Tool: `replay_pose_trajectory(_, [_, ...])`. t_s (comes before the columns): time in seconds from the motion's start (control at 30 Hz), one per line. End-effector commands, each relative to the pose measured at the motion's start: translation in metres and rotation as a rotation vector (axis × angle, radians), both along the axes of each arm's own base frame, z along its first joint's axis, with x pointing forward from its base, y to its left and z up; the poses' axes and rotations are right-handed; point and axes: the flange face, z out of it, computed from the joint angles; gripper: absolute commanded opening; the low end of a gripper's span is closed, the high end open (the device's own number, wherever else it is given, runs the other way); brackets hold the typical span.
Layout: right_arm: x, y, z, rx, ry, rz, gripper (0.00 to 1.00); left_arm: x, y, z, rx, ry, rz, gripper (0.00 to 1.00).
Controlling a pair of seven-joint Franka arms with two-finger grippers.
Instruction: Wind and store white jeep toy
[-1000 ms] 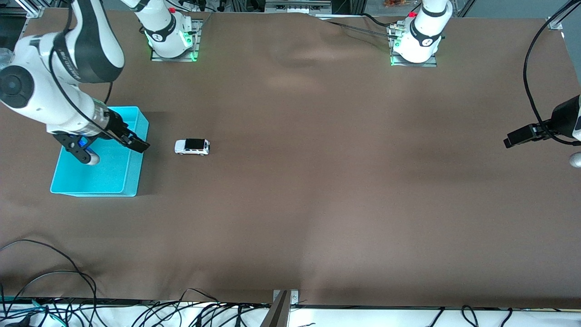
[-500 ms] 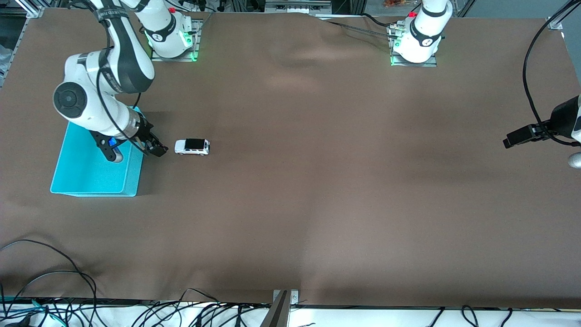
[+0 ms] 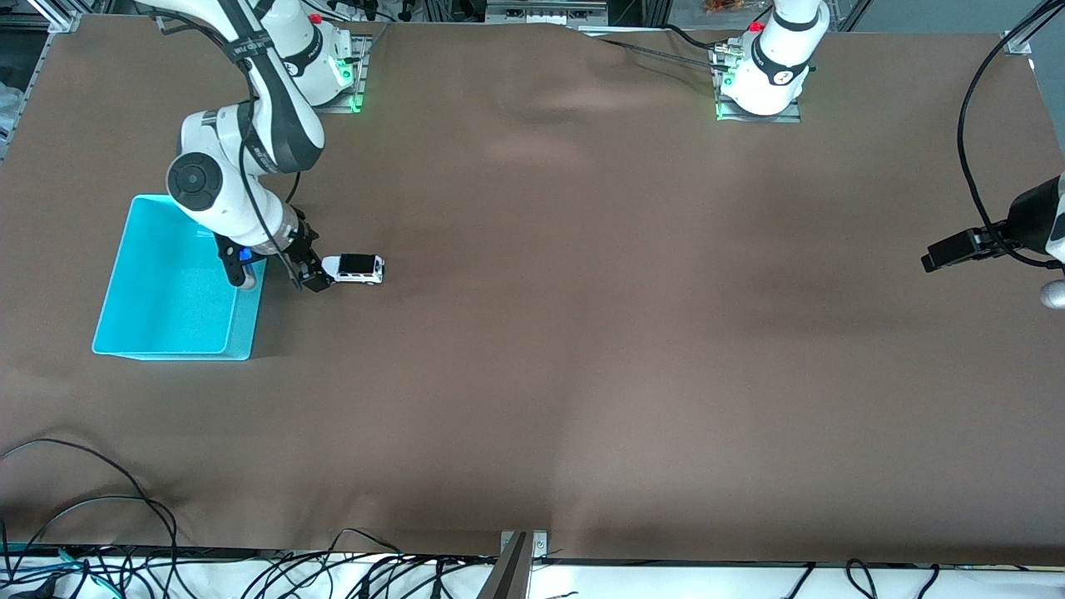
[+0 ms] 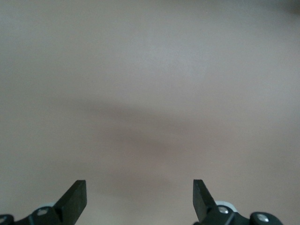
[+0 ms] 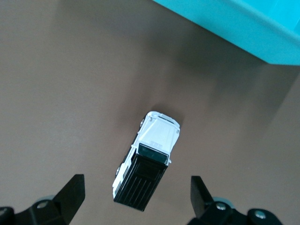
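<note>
White jeep toy (image 3: pixel 353 269) left of centre in front view, long axis across the frame, beside turquoise bin (image 3: pixel 170 341). Right gripper (image 3: pixel 309 279) at its bin-side end, wide open, empty. Left gripper (image 3: pixel 948 249) waiting at frame's right edge, open, empty.

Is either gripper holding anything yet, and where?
Nothing held: right gripper is open over the white jeep toy; left gripper waits open.
</note>
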Motion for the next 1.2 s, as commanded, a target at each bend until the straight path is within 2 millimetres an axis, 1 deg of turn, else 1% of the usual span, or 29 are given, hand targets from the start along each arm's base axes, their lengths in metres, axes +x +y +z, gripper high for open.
replay_pose_trajectory(0.0, [-0.008,0.009,-0.017,-0.007,-0.011,-0.063,1.0,-0.001,-0.001,0.001,-0.018,0.005,-0.024,1.0])
replay_pose_trajectory(0.17, [-0.016,0.018,-0.037,-0.044,0.013,-0.064,1.0,-0.001,-0.001,0.001,-0.018,0.005,-0.024,1.0])
replay_pose_trajectory(0.37, [-0.014,0.019,-0.048,-0.07,-0.015,-0.129,1.0,-0.001,-0.002,0.001,-0.018,0.005,-0.025,1.0])
replay_pose_trajectory(0.67, [-0.018,0.022,-0.061,-0.09,0.0,-0.187,1.0,-0.001,-0.002,0.001,-0.018,0.005,-0.025,1.0])
replay_pose_trajectory(0.8, [-0.02,0.027,-0.065,-0.097,0.004,-0.206,1.0,-0.001,-0.002,0.001,-0.018,0.005,-0.025,1.0])
replay_pose_trajectory(0.97, [-0.021,0.03,-0.065,-0.1,0.004,-0.232,1.0,-0.001,-0.002,0.001,-0.018,0.005,-0.025,1.0])
replay_pose_trajectory(1.17, [-0.025,0.035,-0.076,-0.109,0.022,-0.235,1.0,-0.001,-0.003,0.001,-0.018,0.005,-0.027,1.0])
